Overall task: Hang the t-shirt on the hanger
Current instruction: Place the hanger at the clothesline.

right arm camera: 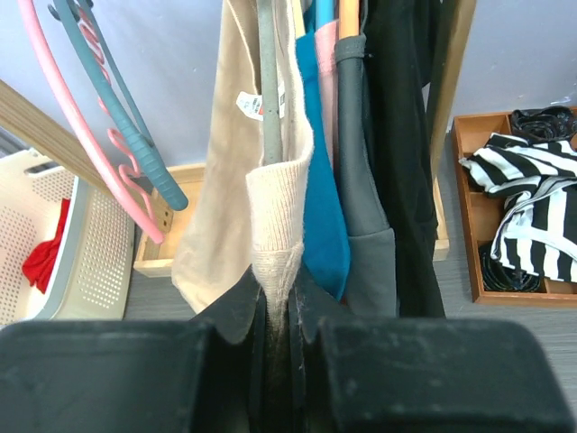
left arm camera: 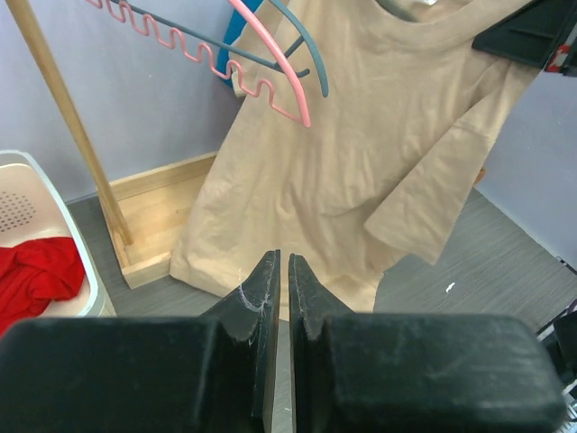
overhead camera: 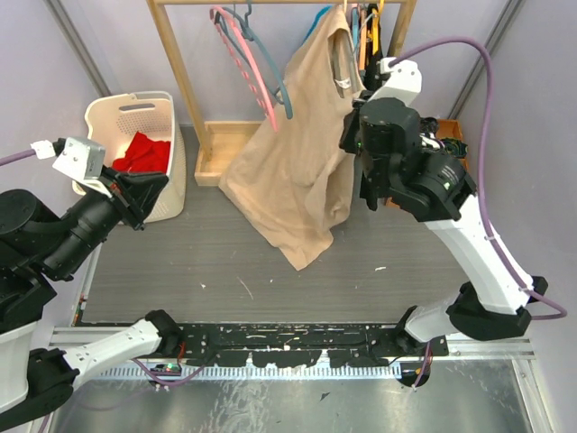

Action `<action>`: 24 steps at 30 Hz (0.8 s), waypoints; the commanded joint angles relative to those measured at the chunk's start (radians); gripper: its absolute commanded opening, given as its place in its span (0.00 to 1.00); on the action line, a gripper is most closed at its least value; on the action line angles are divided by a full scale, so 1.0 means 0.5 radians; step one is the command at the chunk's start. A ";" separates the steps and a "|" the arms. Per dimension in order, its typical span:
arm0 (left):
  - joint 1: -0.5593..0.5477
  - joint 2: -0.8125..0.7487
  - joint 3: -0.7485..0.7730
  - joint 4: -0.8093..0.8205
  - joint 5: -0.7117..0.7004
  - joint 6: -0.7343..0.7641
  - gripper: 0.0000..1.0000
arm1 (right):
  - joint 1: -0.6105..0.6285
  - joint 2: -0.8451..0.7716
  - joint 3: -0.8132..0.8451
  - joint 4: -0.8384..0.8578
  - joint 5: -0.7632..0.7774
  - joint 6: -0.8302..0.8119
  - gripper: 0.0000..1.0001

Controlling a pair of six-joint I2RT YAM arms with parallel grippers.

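Observation:
The beige t-shirt [overhead camera: 297, 162] hangs from the wooden rack, its hem trailing on the grey floor. It also takes up the upper middle of the left wrist view [left arm camera: 361, 135]. The pale grey hanger [right arm camera: 268, 81] shows as a thin bar inside the shirt's shoulder, and the rest of it is hidden by cloth. My right gripper [right arm camera: 279, 281] is shut on a ribbed beige edge of the t-shirt [right arm camera: 275, 207], just below the hanger's end. In the top view it [overhead camera: 359, 135] is at the shirt's right side. My left gripper [left arm camera: 280, 263] is shut and empty, well left of the shirt, near the basket [overhead camera: 144, 191].
A white basket [overhead camera: 171, 113] holding a red cloth [overhead camera: 144, 152] stands at the left. A pink hanger [overhead camera: 242, 63] and a blue-grey hanger [overhead camera: 270, 72] hang on the rack [overhead camera: 176, 81]. Teal [right arm camera: 323, 198], grey and black garments hang right of the shirt. A wooden tray [right arm camera: 469, 216] holds striped cloth.

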 commanded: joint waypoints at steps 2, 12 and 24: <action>0.006 0.027 -0.018 0.067 0.066 -0.015 0.14 | -0.007 -0.050 0.030 0.202 0.078 0.004 0.01; 0.005 0.016 0.019 0.015 0.033 0.005 0.14 | 0.014 0.069 0.055 0.478 -0.482 0.016 0.01; 0.005 0.013 0.068 -0.020 -0.006 0.039 0.14 | 0.015 0.334 0.356 0.530 -0.516 0.019 0.01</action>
